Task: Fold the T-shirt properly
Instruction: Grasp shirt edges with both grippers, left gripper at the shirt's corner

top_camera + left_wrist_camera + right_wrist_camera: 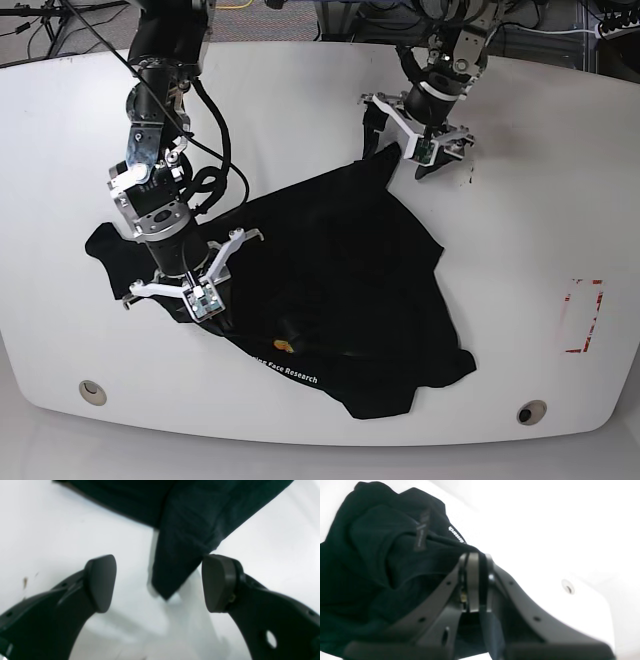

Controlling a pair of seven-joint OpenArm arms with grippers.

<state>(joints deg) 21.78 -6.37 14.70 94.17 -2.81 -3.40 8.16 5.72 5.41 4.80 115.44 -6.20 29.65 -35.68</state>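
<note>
Crumpled black cloth T-shirt [340, 290] on white table [520, 230]. Right gripper [476, 582] clamped on fabric; left gripper [158, 582] spread wide, empty, straddling pointed corner. Advice: lower, pinch corner fully, then pull both taut.

Left pincer [159, 583] spread wide, right pincer [477, 582] clamped tight, pointing down

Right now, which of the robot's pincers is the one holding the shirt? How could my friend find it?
Start at the big white table and find the crumpled black T-shirt in its middle. The right pincer sits at the shirt's edge on the picture's left side, shut tight on the cloth. The left pincer, at the far end, is wide open and holds nothing.
</note>
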